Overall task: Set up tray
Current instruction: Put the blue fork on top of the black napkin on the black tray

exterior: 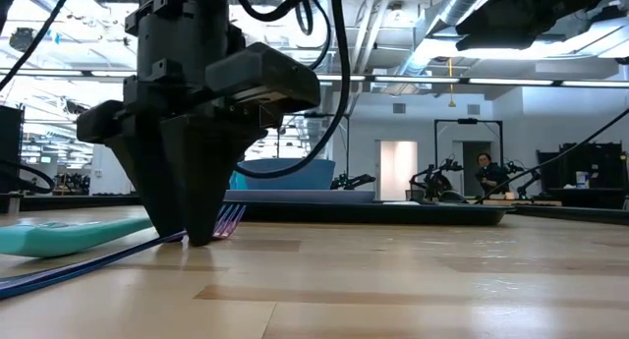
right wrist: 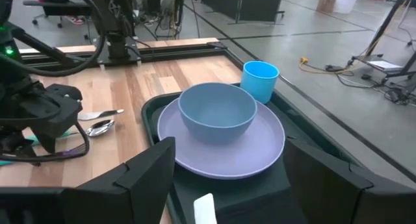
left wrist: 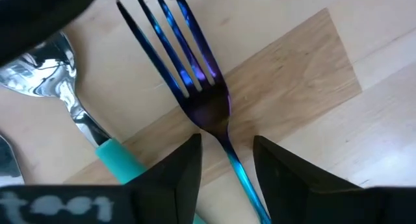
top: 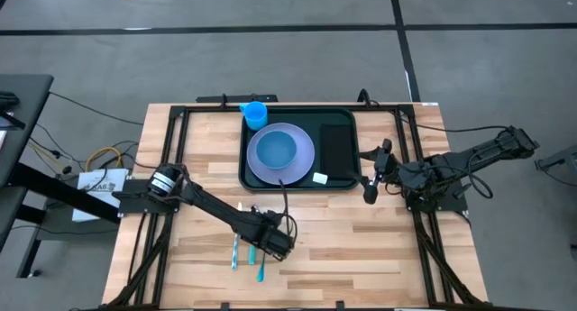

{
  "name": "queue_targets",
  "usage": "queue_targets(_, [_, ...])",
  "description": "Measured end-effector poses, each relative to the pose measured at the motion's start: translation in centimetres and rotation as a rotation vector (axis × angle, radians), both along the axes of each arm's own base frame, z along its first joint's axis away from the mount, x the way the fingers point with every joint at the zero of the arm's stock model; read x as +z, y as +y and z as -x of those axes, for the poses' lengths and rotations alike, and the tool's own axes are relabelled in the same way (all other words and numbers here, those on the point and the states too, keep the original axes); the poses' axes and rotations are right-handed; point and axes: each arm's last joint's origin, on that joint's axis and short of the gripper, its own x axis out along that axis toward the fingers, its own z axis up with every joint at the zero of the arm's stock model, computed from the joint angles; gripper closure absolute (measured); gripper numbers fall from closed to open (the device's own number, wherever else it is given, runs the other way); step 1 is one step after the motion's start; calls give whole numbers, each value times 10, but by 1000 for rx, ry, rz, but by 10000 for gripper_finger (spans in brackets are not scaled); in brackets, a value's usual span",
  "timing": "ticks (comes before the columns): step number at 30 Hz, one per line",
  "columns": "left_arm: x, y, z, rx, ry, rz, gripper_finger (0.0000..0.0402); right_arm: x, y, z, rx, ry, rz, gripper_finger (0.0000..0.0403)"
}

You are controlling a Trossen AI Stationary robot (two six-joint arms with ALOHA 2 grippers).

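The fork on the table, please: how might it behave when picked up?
The fork looks like glossy metal, so probably stiff and somewhat slippery. Its handle is thin and lies flat on the table, so the left end effector straddling it may struggle to get under.

Light butcher-block wooden table (top: 361, 239): bearing dark green-black rimmed plastic tray (top: 341, 182), iridescent blue metal fork (left wrist: 195, 81), teal-handled spoon (left wrist: 58, 87), possibly further cutlery.

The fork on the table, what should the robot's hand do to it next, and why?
Probably close the left gripper on the fork and lift it. Its two fingers stand open on either side of the fork's thin handle, down at the wood, but don't yet pinch it. The tray already holds a plate, bowl and cup, so cutlery seems to be what's missing.
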Motion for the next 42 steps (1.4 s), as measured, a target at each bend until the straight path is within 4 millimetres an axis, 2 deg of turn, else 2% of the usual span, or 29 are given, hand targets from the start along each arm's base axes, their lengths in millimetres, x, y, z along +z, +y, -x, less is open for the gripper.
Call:
queue_targets(14, [0, 0, 0, -26, 6, 23, 395, 0, 0, 0, 1, 1, 0, 128])
queue_targets(22, [1, -1, -1, -30, 3, 23, 391, 0, 0, 0, 1, 3, 0, 128])
queue_targets(27, [13, -4, -7, -46, 5, 12, 391, -1, 0, 0, 2, 6, 1, 128])
queue_targets(33, [38, -9, -21, -80, -60, 60, 391, -1, 0, 0, 2, 6, 2, 128])
queue_targets(42, [72, 16, -48, -94, -161, 76, 391, 2, -3, 7, 2, 6, 4, 128])
